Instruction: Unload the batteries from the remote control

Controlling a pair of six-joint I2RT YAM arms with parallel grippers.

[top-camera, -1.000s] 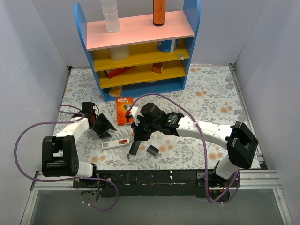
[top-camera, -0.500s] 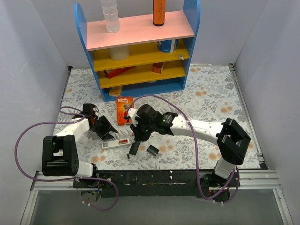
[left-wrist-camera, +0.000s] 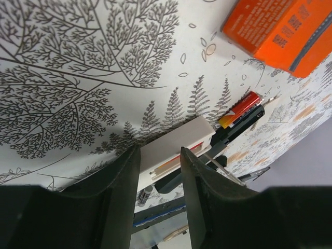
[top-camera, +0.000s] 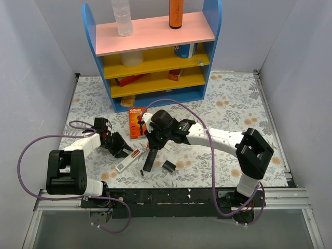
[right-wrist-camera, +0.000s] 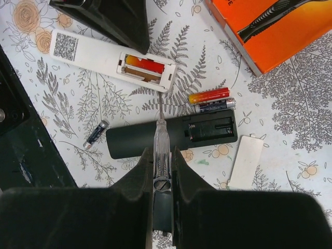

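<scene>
One red-orange battery [right-wrist-camera: 208, 96] loose on floral table [top-camera: 233, 109], pale walls [top-camera: 31, 62] around

From my right wrist camera I see the first remote [right-wrist-camera: 93, 52] with a battery [right-wrist-camera: 144, 66] in its bay, the second remote [right-wrist-camera: 135, 141] lying alongside it, two loose batteries [right-wrist-camera: 208, 96] side by side between them, and the razor pack [right-wrist-camera: 270, 31] behind them, in front of the shelf [top-camera: 150, 33].

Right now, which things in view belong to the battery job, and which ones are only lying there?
Job: white remote, battery inside it, loose red-orange battery, clear screwdriver.
Lying about: black remote (compartment empty), razor package, white cover, blue shelf.
</scene>
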